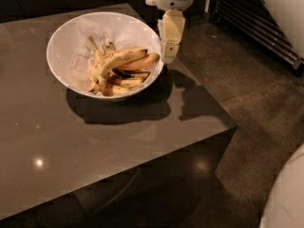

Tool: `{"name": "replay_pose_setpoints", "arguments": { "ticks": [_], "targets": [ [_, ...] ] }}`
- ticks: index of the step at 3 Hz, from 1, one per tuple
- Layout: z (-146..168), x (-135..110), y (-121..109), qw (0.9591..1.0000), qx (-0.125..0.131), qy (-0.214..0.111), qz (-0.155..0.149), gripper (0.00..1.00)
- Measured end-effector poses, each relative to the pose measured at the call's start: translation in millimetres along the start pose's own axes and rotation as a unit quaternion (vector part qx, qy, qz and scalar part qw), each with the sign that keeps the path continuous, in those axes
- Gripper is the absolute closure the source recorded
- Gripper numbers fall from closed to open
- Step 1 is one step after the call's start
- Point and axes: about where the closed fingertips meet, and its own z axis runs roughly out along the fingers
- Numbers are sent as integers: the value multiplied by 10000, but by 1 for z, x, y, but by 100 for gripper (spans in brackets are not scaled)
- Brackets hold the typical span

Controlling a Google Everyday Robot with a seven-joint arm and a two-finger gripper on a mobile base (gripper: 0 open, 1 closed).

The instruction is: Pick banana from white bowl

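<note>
The banana (116, 58), long, pale yellow and freckled with brown, lies on top of the pile in the white bowl (61, 42). A smooth orange-yellow banana (142, 62) lies just right of it, and smaller dark-blotched bananas (124, 80) lie underneath. Crumpled white paper lines the bowl. My gripper (168, 56) hangs pointing down just beyond the bowl's right rim, above the table and well above the fruit. It touches none of the bananas and holds nothing that I can see.
The bowl stands on a dark glossy table (95, 146) whose right edge is below the gripper. Past the edge is speckled floor (256, 80). A slatted dark unit (256, 23) runs along the back right, and a white robot body (285, 198) fills the lower right corner.
</note>
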Motion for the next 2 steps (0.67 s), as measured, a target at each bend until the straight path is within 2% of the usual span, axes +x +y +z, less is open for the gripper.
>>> {"name": "replay_pose_setpoints", "arguments": {
  "ticks": [2],
  "targets": [
    [24,-4,2,9996,-218,-15,184,0]
  ]
}}
